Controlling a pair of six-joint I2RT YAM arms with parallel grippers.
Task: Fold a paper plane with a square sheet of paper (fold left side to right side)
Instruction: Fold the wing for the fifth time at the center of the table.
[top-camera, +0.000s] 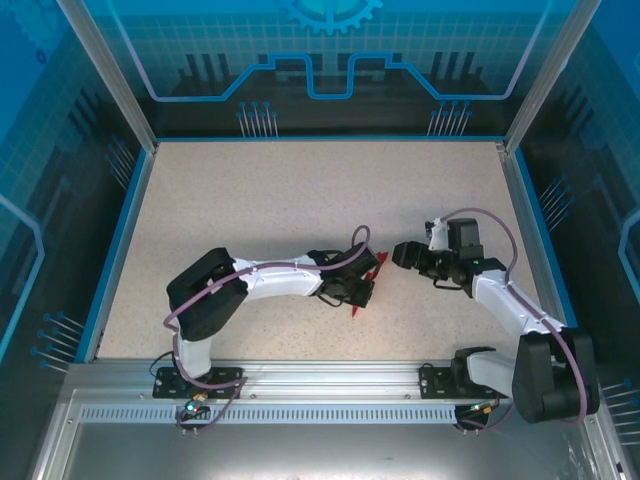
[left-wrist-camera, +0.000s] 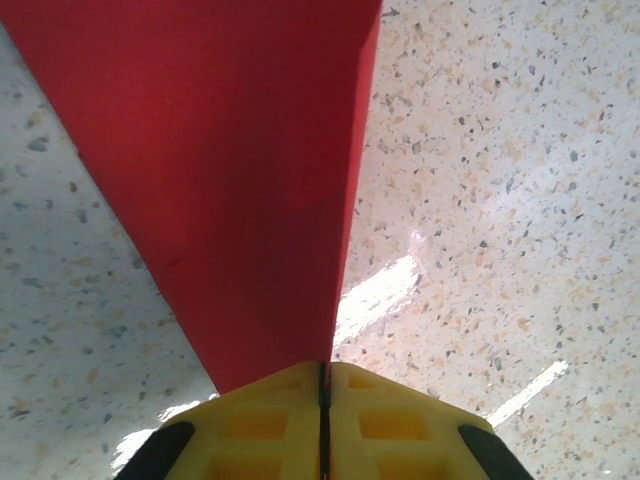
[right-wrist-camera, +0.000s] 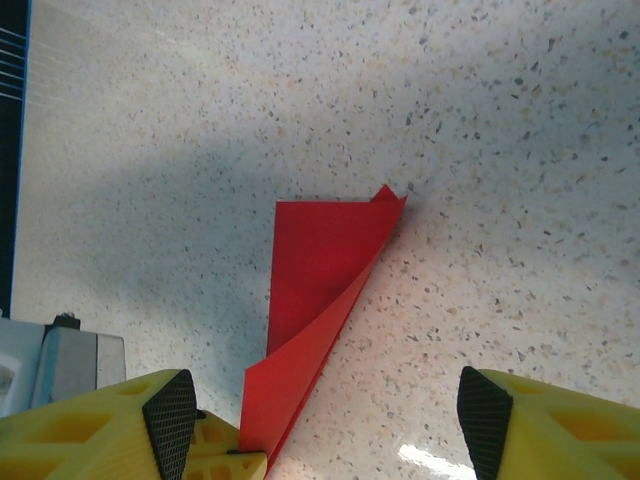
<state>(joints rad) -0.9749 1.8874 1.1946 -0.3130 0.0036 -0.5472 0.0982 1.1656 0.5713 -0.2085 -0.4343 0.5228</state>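
Observation:
The red sheet of paper (right-wrist-camera: 318, 270) is folded into a slim, layered dart. It stands on edge above the speckled table, and its upper flap curls away from the layer under it. My left gripper (left-wrist-camera: 325, 392) is shut on the narrow end, with the paper (left-wrist-camera: 230, 170) fanning out wide ahead of its yellow fingers. In the top view, bits of red paper (top-camera: 373, 271) stick out on either side of the left gripper (top-camera: 358, 291). Just right of it hovers my right gripper (top-camera: 400, 255), open. Its pads (right-wrist-camera: 171, 420) stand wide apart on either side of the paper without touching it.
The speckled table (top-camera: 300, 190) lies between blue side rails, with a metal rail (top-camera: 320, 378) at the near edge. The left arm's white link (top-camera: 280, 280) lies across the table's middle. The left gripper's yellow fingers (right-wrist-camera: 215, 462) show past my right gripper's left pad.

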